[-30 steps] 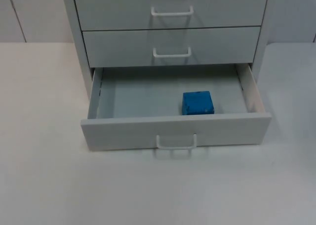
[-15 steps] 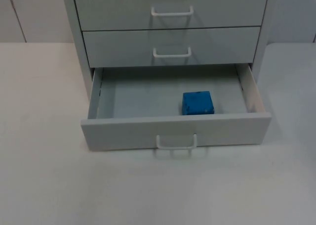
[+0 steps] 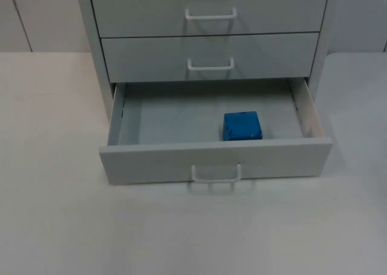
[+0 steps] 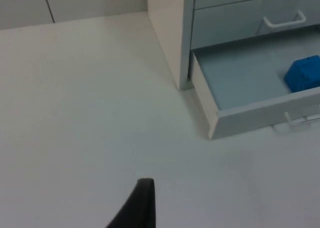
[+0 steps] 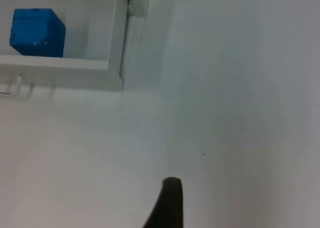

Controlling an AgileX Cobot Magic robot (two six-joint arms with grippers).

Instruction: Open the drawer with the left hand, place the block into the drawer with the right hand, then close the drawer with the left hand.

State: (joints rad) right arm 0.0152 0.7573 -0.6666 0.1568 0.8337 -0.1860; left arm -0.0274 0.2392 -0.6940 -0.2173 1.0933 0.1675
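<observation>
I see the bottom drawer of the cabinet standing pulled out over the table, the blue block resting on its floor, just behind the front panel and a little toward the right side wall. The two upper drawers are shut.

From the left wrist view, the drawer's open corner and the block lie ahead of and across from the left gripper, which hangs over bare table well clear of the cabinet's left side. One black fingertip is all I get of it, so I cannot tell whether it is wide or narrow; it holds nothing I can see.

The right gripper hangs over the table off the drawer's right front corner, the block visible beyond the front panel. Again, one fingertip: its spread I cannot tell.

My reading: the block is in, so closing is what remains, and that falls to the left arm. The drawer's long axis runs left to right, its handle centred on the front; the push must go straight back toward the cabinet. The left gripper sits off to the side, so it has to come round in front of the panel first.
</observation>
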